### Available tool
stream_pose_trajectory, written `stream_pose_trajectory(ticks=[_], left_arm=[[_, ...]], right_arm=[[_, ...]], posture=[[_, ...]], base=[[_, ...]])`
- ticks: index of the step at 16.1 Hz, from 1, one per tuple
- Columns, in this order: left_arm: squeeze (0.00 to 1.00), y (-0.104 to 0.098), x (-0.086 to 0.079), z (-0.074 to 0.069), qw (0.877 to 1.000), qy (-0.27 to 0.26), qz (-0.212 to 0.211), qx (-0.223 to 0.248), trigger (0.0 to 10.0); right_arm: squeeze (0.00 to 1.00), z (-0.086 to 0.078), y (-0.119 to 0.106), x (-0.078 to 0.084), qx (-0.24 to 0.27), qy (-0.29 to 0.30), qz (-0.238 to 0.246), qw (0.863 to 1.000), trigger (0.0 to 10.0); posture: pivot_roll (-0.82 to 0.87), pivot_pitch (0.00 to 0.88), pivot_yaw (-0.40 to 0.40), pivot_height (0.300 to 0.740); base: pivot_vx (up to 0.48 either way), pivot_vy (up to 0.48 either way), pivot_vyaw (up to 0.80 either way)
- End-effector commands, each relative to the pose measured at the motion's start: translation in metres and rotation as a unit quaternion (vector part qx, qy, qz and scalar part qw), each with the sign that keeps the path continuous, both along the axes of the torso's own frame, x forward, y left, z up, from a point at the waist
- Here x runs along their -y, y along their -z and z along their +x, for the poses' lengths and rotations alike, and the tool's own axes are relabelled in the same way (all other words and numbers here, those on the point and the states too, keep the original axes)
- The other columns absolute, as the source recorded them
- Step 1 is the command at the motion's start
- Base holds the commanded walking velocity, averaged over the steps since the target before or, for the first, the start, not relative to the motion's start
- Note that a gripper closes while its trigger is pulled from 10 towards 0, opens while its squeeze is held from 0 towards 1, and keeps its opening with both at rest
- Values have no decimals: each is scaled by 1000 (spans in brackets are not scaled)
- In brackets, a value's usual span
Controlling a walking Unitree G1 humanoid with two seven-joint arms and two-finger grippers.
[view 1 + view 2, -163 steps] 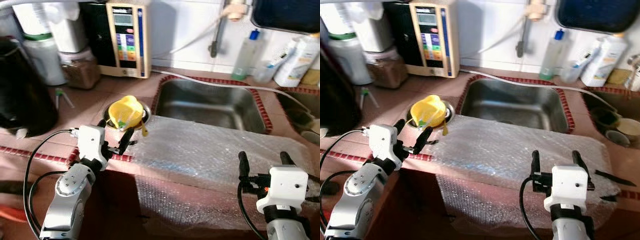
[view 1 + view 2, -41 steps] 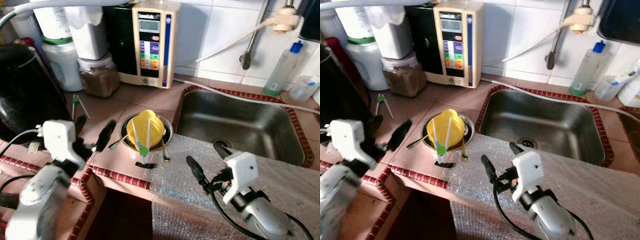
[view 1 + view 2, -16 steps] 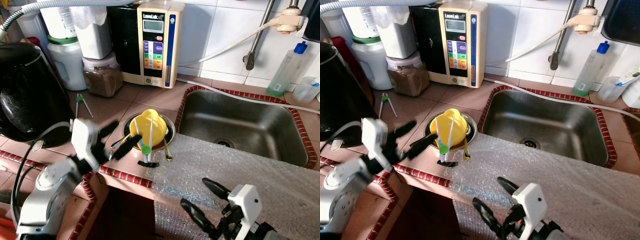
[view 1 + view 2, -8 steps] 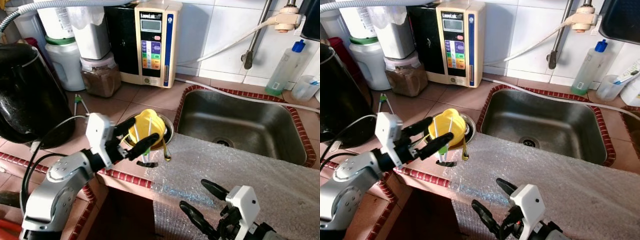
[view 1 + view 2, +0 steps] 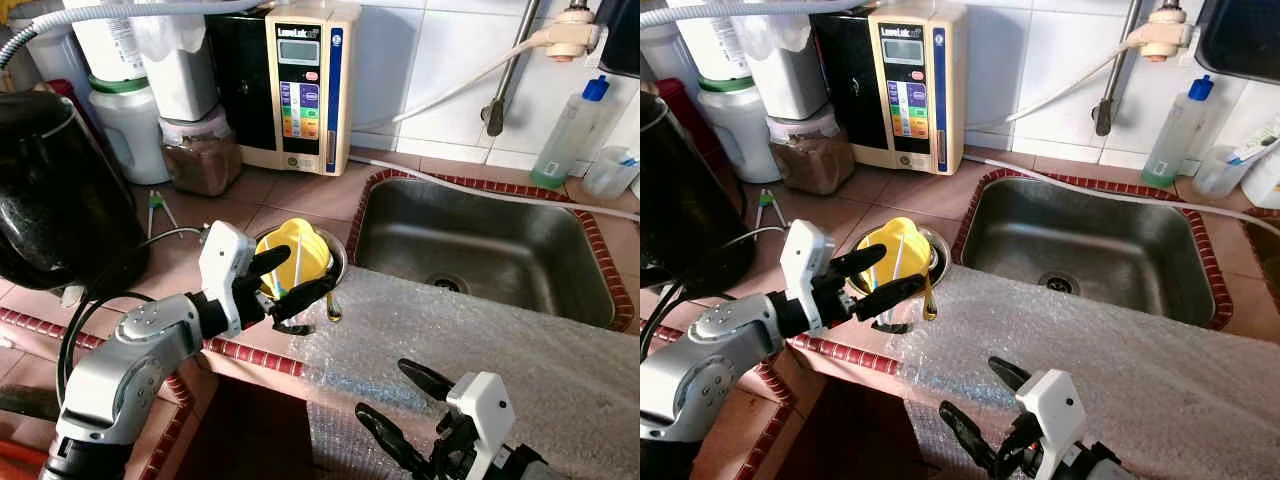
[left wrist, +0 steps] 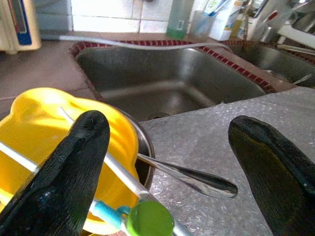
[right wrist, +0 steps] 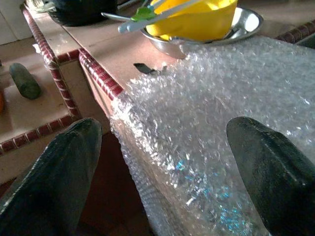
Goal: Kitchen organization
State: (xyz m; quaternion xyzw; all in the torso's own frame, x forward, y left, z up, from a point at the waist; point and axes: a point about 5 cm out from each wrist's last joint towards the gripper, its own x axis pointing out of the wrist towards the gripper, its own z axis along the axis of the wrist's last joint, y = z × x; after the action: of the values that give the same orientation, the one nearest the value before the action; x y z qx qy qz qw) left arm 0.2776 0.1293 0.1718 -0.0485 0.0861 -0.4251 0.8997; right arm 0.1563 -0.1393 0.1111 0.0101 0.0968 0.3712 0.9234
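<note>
While my left hand [image 5: 288, 278] hovers, fingers apart, around the tongs [image 6: 123, 184] lying across the yellow cup [image 5: 300, 252] just ahead, nothing is gripped yet; my right hand [image 5: 976, 409] waits open, low.

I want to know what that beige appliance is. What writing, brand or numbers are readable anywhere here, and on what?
Beige appliance: a brand line sits above its display, too blurred to read.
Its coloured buttons: captions too small to read.
White container at back: dark print, illegible.
Bottle with blue cap: no readable label.
Nothing else carries legible text.
</note>
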Motion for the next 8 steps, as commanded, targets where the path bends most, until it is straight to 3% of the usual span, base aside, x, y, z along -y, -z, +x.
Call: stream_pose_trajectory(ticks=[1,3,8], left_arm=[[0,-3,1,2,1000,-3,3,-4,10000],[0,-3,7,9,999,-15,33,-7,10000],[0,-5,9,21,997,-48,60,-17,10000]], right_arm=[[0,0,0,0,3,-2,-5,1000,10000],[0,-1,1,-1,2,0,-5,1000,10000],[0,-3,0,-3,3,2,-6,1000,10000]], posture=[[17,31,50,740],[11,37,54,740],[7,44,61,740]], base=[[0,0,0],[0,0,0],[0,0,0]])
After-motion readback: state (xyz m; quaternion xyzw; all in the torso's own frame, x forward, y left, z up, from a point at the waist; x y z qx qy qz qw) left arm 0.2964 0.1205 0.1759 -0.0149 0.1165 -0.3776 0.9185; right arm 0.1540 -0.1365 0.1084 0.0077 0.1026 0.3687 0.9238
